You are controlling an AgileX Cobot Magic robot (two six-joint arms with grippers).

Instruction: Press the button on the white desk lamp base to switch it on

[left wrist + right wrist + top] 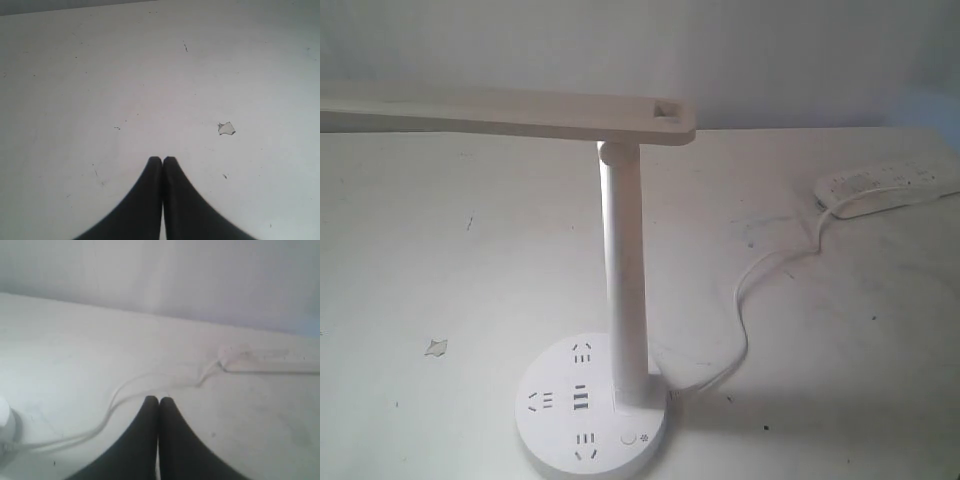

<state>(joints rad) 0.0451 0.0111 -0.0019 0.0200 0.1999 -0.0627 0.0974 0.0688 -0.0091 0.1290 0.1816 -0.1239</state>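
The button lies well apart from left hand and right hand, both closed.

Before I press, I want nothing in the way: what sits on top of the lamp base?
On the white desk lamp base: socket holes, USB slots, the upright pole and the button, uncovered. The pole hides the disc behind it.
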